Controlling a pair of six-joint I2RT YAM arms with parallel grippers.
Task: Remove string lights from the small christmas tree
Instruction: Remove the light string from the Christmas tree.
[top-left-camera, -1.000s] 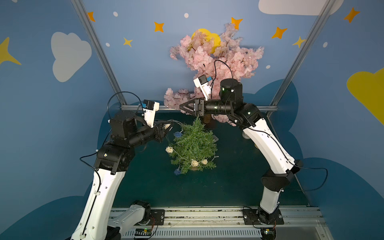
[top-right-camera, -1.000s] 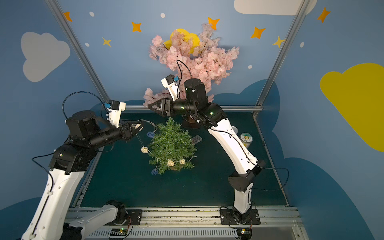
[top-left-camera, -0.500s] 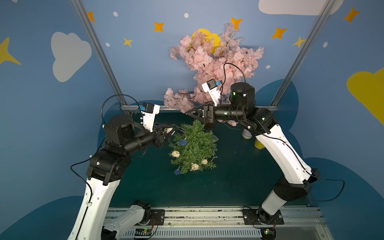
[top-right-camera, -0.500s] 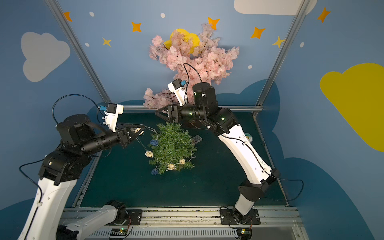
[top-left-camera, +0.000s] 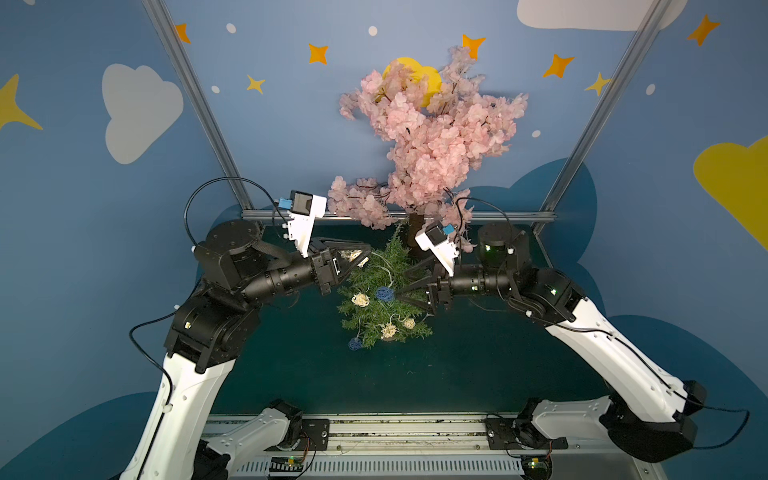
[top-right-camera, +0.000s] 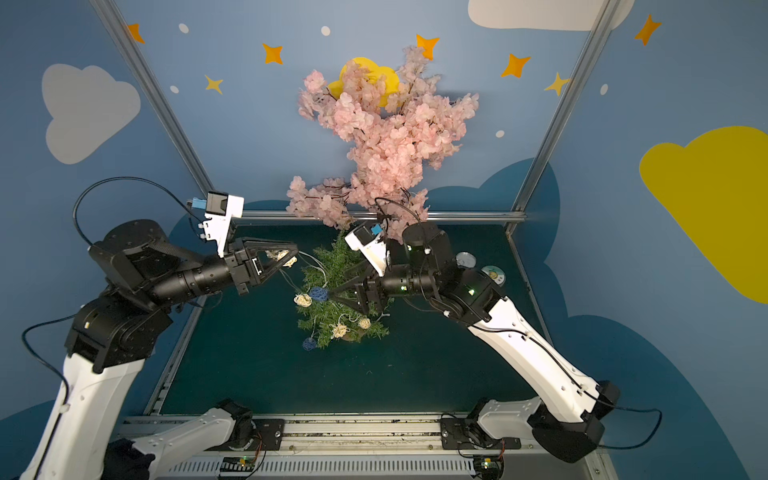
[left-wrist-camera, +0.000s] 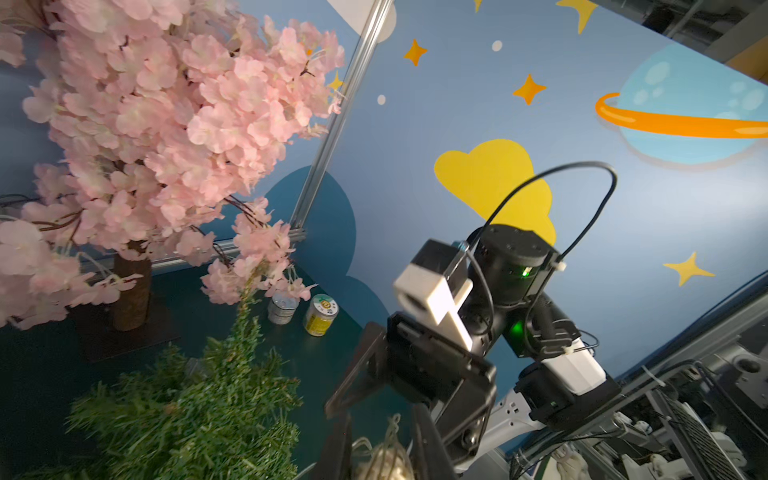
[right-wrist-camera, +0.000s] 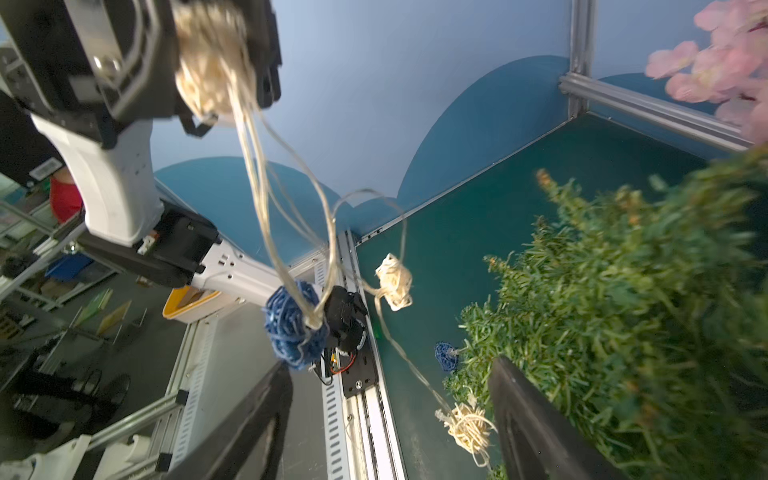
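One change: right fingers (right-wrist-camera: 536, 419) lowered, spread wider; left fingers (left-wrist-camera: 426, 446) still pinch string lights (right-wrist-camera: 296, 328).

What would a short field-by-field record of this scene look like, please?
Left pincer: shut on a cream ball of the string lights, held beside the treetop
Right pincer: open, empty, tips close to a blue ball
Small christmas tree: on the table, most of the strand draped over it
Behind: pink blossom tree
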